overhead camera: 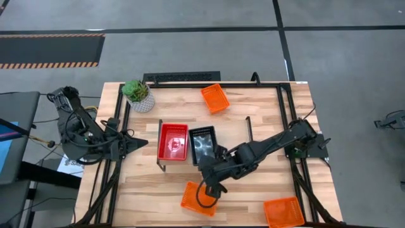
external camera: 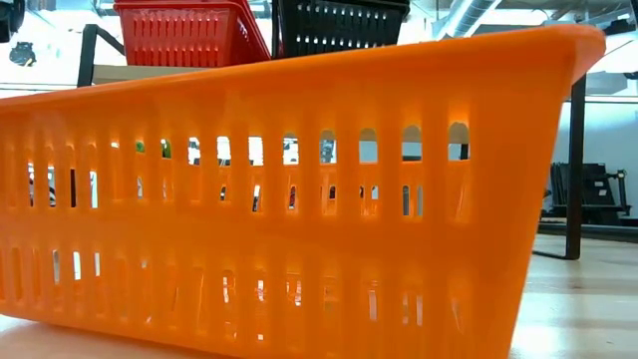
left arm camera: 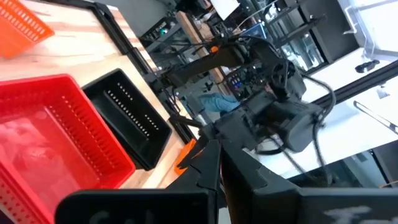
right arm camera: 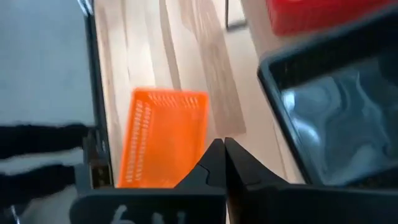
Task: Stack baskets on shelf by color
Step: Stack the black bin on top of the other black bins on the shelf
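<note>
On the shelf (overhead camera: pixel 231 130) a red basket (overhead camera: pixel 173 140) sits beside a black basket (overhead camera: pixel 202 144). Three orange baskets rest on the table: one far (overhead camera: pixel 215 98), one near the front edge (overhead camera: pixel 197 198), one near right (overhead camera: pixel 283 212). The front one (external camera: pixel 289 199) fills the low view, with the red (external camera: pixel 184 30) and black (external camera: pixel 339 22) baskets above it. My right gripper (right arm camera: pixel 221 148) is shut and touches nothing; it hovers between the black basket (right arm camera: pixel 336 106) and the front orange basket (right arm camera: pixel 161 137). My left gripper (left arm camera: pixel 214 152), shut, waits left of the shelf.
A white pot with a green plant (overhead camera: pixel 139 95) stands at the table's far left corner. Black frame rails (overhead camera: pixel 285 114) run along the table's sides. The shelf's thin black legs (external camera: pixel 576 170) stand on the tabletop. Bare wood shows right of the shelf (overhead camera: pixel 266 120).
</note>
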Controlling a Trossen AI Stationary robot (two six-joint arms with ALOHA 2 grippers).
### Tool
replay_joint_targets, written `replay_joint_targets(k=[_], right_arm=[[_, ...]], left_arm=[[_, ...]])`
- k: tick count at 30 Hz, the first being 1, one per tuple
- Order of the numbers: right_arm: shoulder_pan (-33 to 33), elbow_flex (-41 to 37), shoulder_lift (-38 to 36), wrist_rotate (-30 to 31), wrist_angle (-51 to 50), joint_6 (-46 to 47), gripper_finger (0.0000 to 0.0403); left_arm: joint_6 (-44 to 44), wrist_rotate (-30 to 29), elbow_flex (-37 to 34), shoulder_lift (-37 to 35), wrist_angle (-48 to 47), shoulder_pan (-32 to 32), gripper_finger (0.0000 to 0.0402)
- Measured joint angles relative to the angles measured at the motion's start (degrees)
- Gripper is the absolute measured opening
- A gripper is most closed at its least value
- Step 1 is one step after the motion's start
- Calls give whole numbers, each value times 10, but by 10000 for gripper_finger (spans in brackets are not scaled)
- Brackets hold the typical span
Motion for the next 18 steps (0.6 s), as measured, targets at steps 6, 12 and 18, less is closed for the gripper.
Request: replay_joint_targets(k=[6,12,18], right_arm=[[-7,0,23,1,-11,-16,4],[-21,0,27,8,1,-28,3],[-47,0,24,12,-6,-28,2]], left_arm=[[-13,1,0,3,-3,0,0],[-16,4,0,3,-3,0,0],[-15,8,0,3,-7,0,0]])
